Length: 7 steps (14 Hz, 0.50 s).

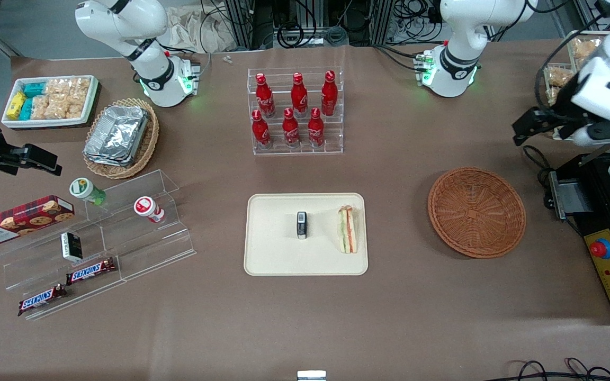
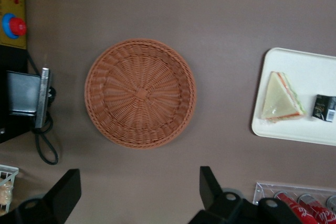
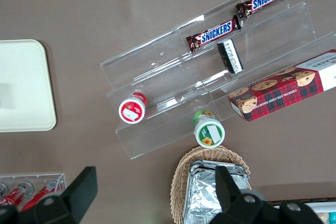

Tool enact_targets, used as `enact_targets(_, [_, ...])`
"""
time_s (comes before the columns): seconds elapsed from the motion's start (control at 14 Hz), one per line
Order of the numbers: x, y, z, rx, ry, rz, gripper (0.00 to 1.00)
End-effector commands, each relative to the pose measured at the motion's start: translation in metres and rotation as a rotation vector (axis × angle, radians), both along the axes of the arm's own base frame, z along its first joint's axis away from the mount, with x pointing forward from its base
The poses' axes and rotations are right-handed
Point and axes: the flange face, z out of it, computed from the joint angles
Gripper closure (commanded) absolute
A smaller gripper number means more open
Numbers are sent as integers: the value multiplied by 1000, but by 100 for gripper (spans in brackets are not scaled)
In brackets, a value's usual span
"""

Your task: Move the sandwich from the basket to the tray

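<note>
Fingers (image 2: 65, 190) of your working gripper (image 1: 540, 124) stand wide apart with nothing between them, raised above the table toward the working arm's end, at about two o'clock from the basket (image 1: 476, 211). You can see that basket sitting bare on the brown table (image 1: 389, 317). Your sandwich (image 1: 348, 229) lies on the tray (image 1: 273, 259), close to the rim nearest the basket, at three o'clock from a small black packet (image 1: 302, 225) near the tray's middle. At twelve o'clock from the tray you have a clear rack of red bottles (image 1: 295, 111) with white script. Toward the parked arm's end, two bars read SNICKERS (image 3: 211, 33).
</note>
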Motion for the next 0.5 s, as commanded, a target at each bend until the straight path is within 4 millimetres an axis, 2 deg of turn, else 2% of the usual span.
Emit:
enact_targets(0.0, [5,-10,-5,8,2,-18,0])
enact_targets(0.21, [46,-16,1,6,-11,-20,0])
enact_targets(0.29, [54,-20,4,1,-9,-23,0])
enact_targets(0.43, [50,-22,9,4,21,-34,0])
